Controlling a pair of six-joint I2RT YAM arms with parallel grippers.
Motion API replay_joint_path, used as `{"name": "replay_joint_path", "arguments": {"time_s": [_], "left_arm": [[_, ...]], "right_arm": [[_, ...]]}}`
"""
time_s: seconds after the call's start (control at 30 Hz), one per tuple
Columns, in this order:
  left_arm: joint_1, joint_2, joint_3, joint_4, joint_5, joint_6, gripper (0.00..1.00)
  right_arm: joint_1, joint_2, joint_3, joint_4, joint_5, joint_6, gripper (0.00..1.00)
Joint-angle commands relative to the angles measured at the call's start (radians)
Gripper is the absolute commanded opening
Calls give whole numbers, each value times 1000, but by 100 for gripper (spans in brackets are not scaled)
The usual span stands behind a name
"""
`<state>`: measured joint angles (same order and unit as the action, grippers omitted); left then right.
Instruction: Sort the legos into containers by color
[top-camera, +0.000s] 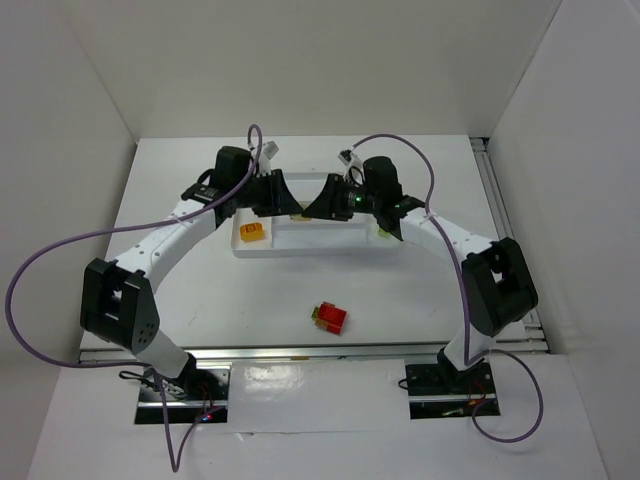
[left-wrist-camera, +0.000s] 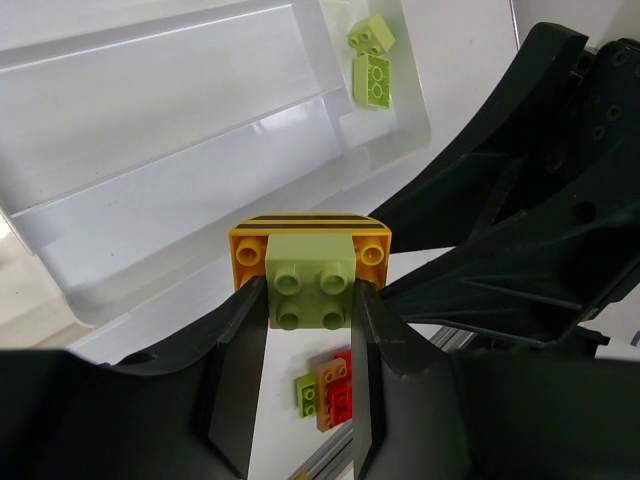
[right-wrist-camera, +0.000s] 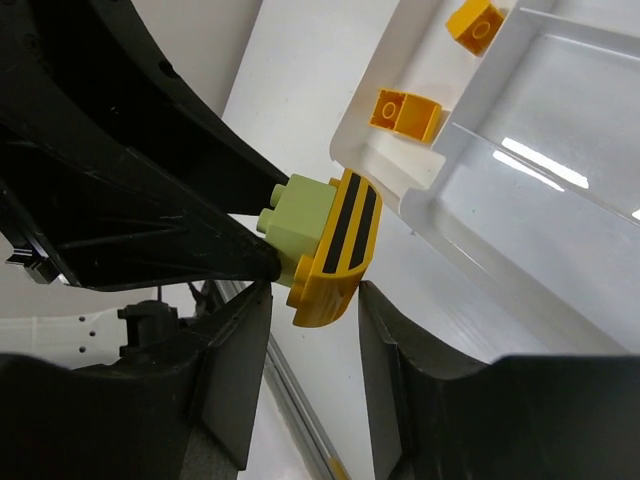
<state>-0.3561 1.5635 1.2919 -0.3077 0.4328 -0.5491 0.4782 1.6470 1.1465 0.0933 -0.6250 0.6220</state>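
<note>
The left tool (left-wrist-camera: 308, 312) pinches the lime green brick (left-wrist-camera: 310, 282); it is stuck on the yellow striped brick (right-wrist-camera: 335, 255), which points toward the right tool (right-wrist-camera: 315, 300); I cannot tell if that one pinches; both bricks hang by the tray (left-wrist-camera: 200, 190) edge.

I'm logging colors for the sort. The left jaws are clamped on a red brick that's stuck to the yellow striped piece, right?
Not red. The left wrist view shows the left gripper with its jaws clamped on a lime green brick, and that brick is stuck to the yellow striped piece.
</note>
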Motion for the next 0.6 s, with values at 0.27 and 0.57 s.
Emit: {"name": "replay_joint_path", "arguments": {"time_s": [0.27, 0.57], "left_arm": [[-4, -45, 38, 12, 11, 29, 0], [51, -66, 49, -19, 58, 29, 0]], "right_arm": [[2, -18, -4, 115, 25, 31, 17], [-20, -9, -50, 89, 77, 13, 15]]}}
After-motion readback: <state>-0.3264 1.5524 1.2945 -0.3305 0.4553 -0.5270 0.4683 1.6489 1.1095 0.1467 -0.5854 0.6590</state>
